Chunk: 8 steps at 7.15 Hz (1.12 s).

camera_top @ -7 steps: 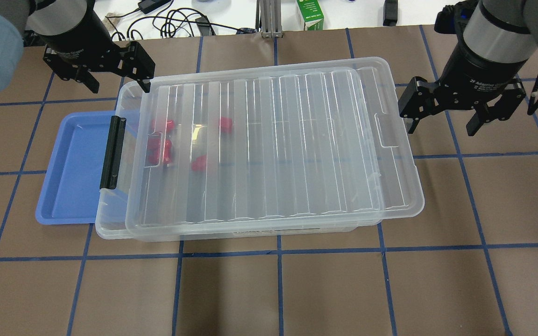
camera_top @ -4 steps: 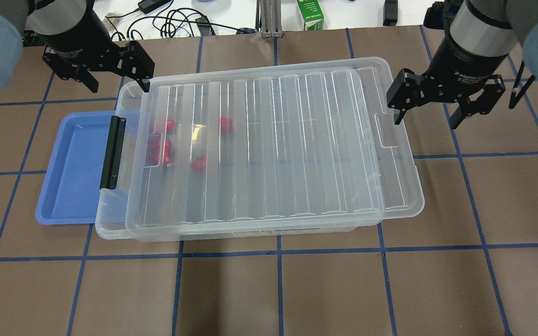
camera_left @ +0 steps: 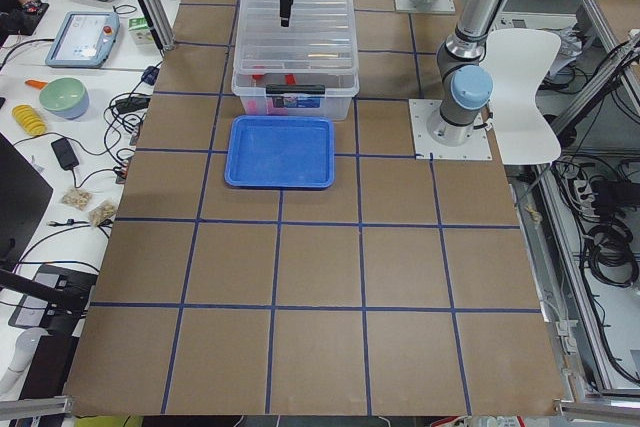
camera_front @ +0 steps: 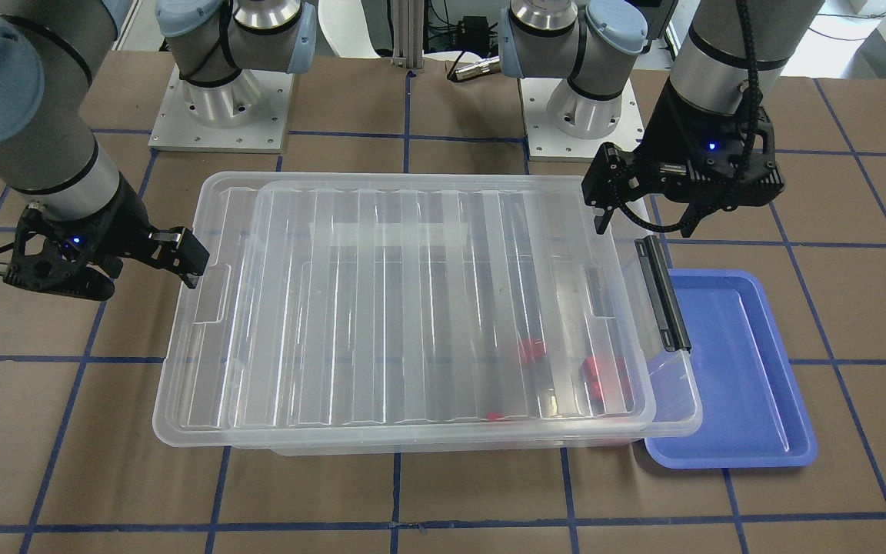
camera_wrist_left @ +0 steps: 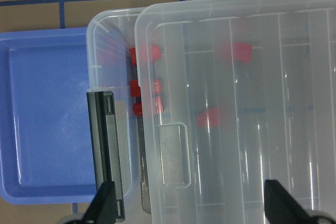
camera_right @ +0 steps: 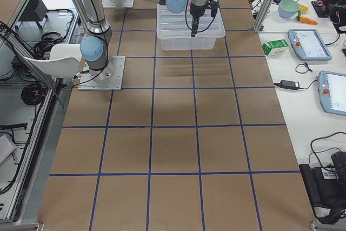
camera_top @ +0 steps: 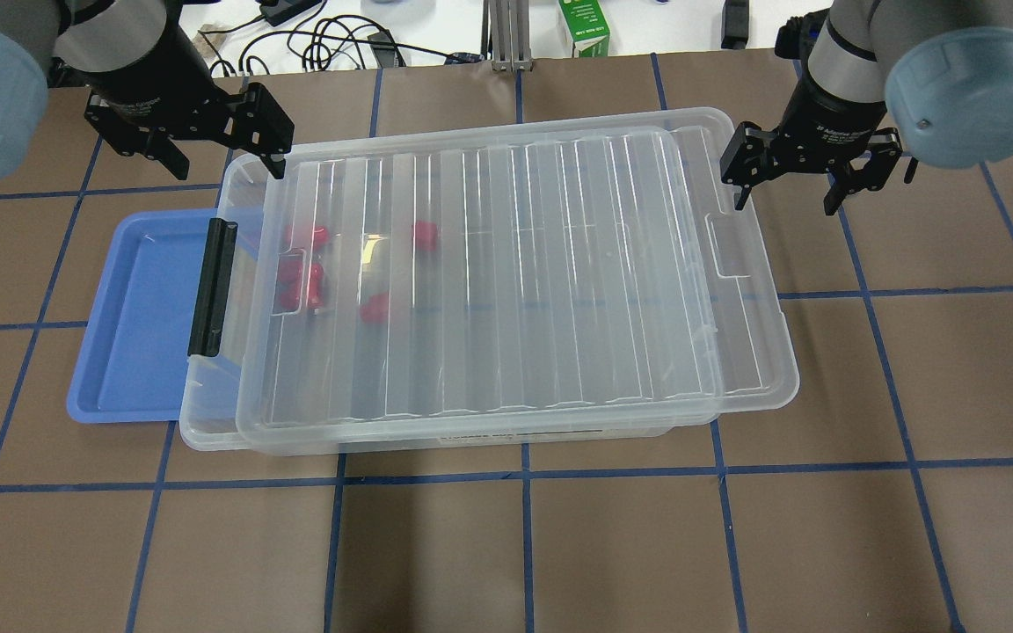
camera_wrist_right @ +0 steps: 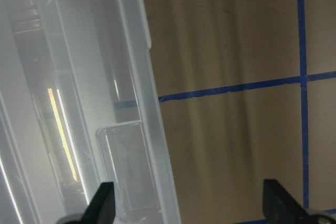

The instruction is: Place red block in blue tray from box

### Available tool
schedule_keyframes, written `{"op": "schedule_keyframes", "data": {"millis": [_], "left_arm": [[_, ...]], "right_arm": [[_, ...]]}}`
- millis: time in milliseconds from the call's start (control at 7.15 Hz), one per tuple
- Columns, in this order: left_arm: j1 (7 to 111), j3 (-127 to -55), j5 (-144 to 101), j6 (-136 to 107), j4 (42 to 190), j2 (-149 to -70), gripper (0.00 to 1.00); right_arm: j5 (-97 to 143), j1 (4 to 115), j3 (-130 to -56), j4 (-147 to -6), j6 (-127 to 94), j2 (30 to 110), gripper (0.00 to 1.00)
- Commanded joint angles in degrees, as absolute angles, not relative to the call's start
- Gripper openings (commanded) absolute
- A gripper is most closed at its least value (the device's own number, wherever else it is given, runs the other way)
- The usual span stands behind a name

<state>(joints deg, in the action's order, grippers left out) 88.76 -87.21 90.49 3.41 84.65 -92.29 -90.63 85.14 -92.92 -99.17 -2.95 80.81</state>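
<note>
Overhead exterior: you've bare table (camera_top: 911,369) right of box (camera_top: 207,432). Right gripper (camera_top: 785,192) spread, straddling lid's (camera_top: 515,290) right edge; left gripper (camera_top: 227,163) spread at far-left corner, red block (camera_top: 424,234) under lid nearby.

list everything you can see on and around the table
box: one, clear, mid-table
lid: one, clear ribbed, on the box, shifted away from the latch end
latch bar: one, black, box end next to the tray
red blocks: about five, red, inside the box near the latch end
blue tray: one, blue, empty, beside the latch end
carton: one, green, beyond the far edge
cables: several, black, beyond the far edge
table: brown, blue tape grid
left gripper: open, by the far latch-end corner
right gripper: open, by the opposite far corner
</note>
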Motion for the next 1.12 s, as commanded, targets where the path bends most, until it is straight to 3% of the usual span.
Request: {"op": "schedule_keyframes", "data": {"millis": [0,979], "left_arm": [[88.8,-87.4,90.4,3.4,84.6,-92.3,1.0],[88.8,-87.5,90.4,3.4,84.6,-92.1,1.0]], "right_arm": [[-90.5,84.6,-92.8,-99.7,-2.9,77.2,1.0],[-91.1,81.4,-92.5,-101.2,1.7,74.9,1.0]]}}
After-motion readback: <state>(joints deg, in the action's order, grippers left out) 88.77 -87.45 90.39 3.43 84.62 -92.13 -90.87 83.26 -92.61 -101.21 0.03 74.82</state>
